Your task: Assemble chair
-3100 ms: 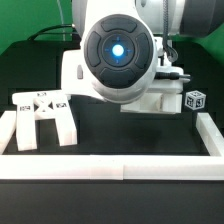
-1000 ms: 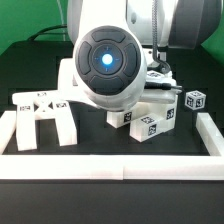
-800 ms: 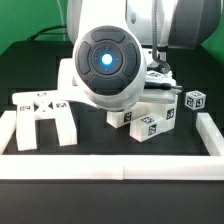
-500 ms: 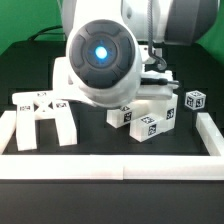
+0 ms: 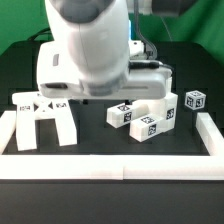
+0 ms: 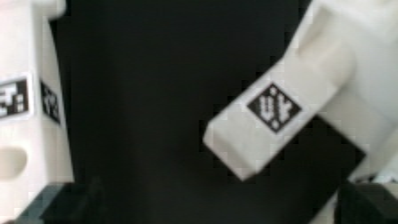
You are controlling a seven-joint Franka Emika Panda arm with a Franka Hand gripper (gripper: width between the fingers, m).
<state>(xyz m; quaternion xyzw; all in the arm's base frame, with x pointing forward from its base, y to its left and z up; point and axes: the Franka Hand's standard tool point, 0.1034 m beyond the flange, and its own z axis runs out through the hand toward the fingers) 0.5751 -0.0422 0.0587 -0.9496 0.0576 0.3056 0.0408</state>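
A: Where is the hand, and how does it stand?
B: The gripper is hidden behind the arm [image 5: 88, 55] in the exterior view; its jaws are spread wide and hold nothing; the wrist view shows bare black table [image 6: 160, 110] under it.
A: And the chair [image 5: 140, 126]?
B: It is in loose parts on the table. The leg frame [image 5: 42, 115] sits to the exterior view's left of the arm, low beside it. The white part with two prongs lies to the exterior view's right of the arm, with its far end hidden behind the arm's body. The small cube [image 5: 196, 100] sits farther from the arm on that same side, apart from the pronged part.
A: Is anything close to the hand?
B: In the wrist view two tagged white pieces flank the bare strip of table, a slanted piece [image 6: 267, 108] and an edge piece [image 6: 18, 95]. Neither is between the jaws; which parts they are, I cannot tell.
A: And in front?
B: The low white wall [image 5: 110, 165] runs in front of the arm, on the camera's side.
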